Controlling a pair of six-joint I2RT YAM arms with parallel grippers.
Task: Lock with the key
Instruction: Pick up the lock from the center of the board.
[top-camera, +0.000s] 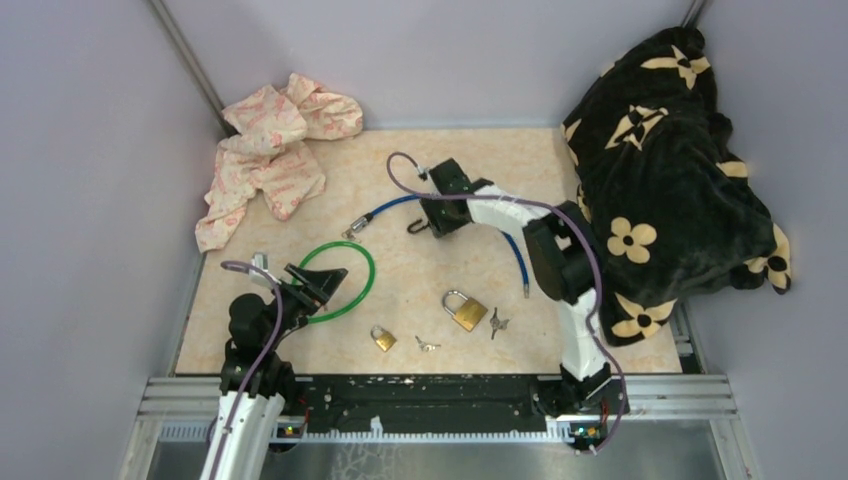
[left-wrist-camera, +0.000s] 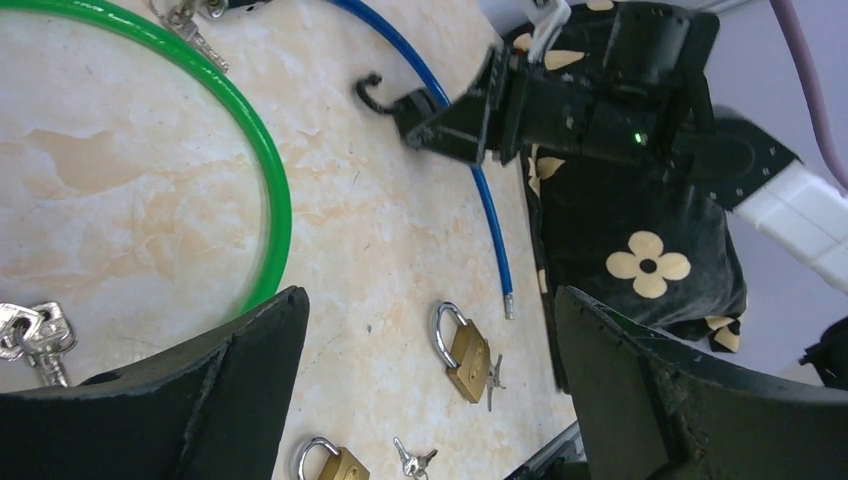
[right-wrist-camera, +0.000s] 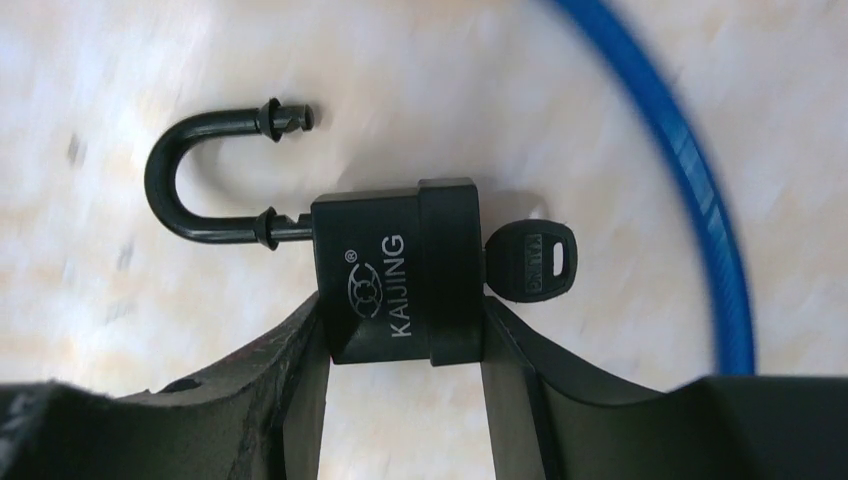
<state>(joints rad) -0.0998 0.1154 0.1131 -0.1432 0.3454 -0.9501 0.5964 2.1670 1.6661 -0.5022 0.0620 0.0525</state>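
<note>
On black padlock body, printed in white capitals: "KAIJING", beside an oval emblem with a small ® mark. On head of black key in its keyway: raised lettering, too blurred to read.

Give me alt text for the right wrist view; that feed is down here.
The right gripper clamps a black padlock marked KAIJING, its shackle open to the left and a black key inserted at its right end. A blue cable curves past on the pale table.

Soft, even light, faint shadows; blurry tabletop in the right wrist view.
</note>
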